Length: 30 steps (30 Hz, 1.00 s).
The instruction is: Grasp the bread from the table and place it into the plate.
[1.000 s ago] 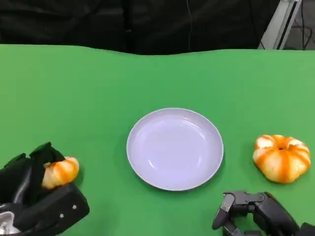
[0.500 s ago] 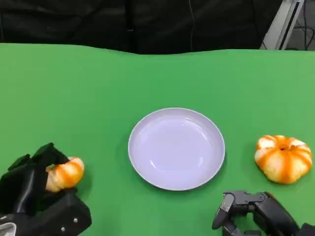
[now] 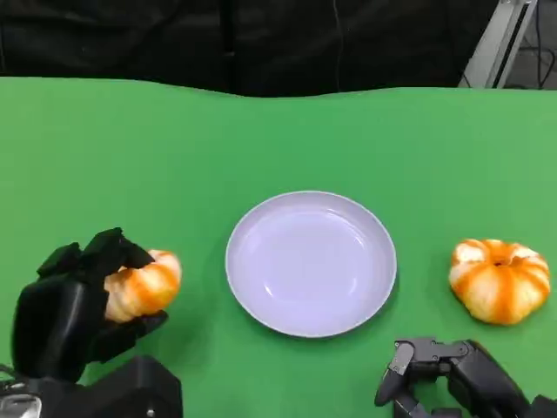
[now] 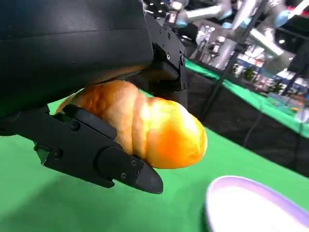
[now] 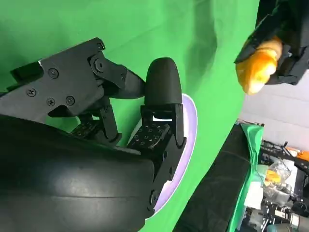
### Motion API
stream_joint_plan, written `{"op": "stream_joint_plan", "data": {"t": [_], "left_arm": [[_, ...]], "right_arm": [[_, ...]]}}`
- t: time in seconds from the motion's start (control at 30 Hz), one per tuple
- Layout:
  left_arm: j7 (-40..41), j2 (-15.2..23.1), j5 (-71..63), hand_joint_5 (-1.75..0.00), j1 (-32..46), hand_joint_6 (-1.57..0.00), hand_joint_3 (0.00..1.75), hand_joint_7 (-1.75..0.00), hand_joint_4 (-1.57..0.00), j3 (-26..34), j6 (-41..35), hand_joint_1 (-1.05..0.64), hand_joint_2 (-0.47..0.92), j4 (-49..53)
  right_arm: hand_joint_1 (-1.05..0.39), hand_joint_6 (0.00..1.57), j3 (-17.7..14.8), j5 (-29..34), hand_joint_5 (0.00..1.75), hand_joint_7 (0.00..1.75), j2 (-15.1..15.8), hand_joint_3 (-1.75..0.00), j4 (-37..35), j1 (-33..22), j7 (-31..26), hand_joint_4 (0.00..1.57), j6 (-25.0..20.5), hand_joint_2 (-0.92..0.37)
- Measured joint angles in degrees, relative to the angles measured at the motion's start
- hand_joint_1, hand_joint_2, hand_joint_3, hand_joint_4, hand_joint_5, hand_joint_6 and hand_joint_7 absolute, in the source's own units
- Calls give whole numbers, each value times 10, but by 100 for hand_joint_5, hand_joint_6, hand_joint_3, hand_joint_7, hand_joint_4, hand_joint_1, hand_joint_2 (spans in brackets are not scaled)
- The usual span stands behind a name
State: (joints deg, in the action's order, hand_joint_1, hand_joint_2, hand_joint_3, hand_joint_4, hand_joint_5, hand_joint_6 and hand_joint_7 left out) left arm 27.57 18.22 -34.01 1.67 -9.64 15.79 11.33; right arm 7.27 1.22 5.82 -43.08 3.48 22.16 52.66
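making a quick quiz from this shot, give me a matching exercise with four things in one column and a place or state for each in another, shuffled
Things:
1. long bread
2. plate
3. round bread
4. right hand

Places or states:
A. holds nothing, near the table's front edge
B. lying on the green table to the plate's right
C. gripped by the left hand, off the table
D. nothing in it, mid-table

Pairs: 1-C, 2-D, 3-B, 4-A

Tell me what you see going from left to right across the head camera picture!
Left hand → long bread it holds → white plate → right hand → round pumpkin-shaped bread, with the plate and round bread on the green table.
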Motion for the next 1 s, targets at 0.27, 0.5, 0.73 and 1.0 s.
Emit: {"op": "stream_joint_plan", "data": {"t": [0.27,0.5,0.73,1.0], "left_arm": [[-13,-8,-30,-175,25,-45,0,-175,-64,-2,-2,-5,83,-84],[-43,-22,-39,-175,13,-44,1,-174,-63,-20,4,-6,85,-124],[-112,-52,8,-175,-46,-47,1,-170,-62,-39,11,-7,83,-103],[-125,-83,-1,-175,-119,-53,1,-162,-63,-83,29,-8,82,-15]], "right_arm": [[-13,88,0,0,146,110,0,-90,0,0,0,82,-2,-65],[-13,87,0,-1,145,110,-1,-90,0,-1,0,83,-2,-65],[-13,86,1,1,146,113,-4,-89,1,-2,-2,83,-1,-66],[-13,88,2,2,145,112,-7,-90,2,-3,-8,83,-1,-66]]}}
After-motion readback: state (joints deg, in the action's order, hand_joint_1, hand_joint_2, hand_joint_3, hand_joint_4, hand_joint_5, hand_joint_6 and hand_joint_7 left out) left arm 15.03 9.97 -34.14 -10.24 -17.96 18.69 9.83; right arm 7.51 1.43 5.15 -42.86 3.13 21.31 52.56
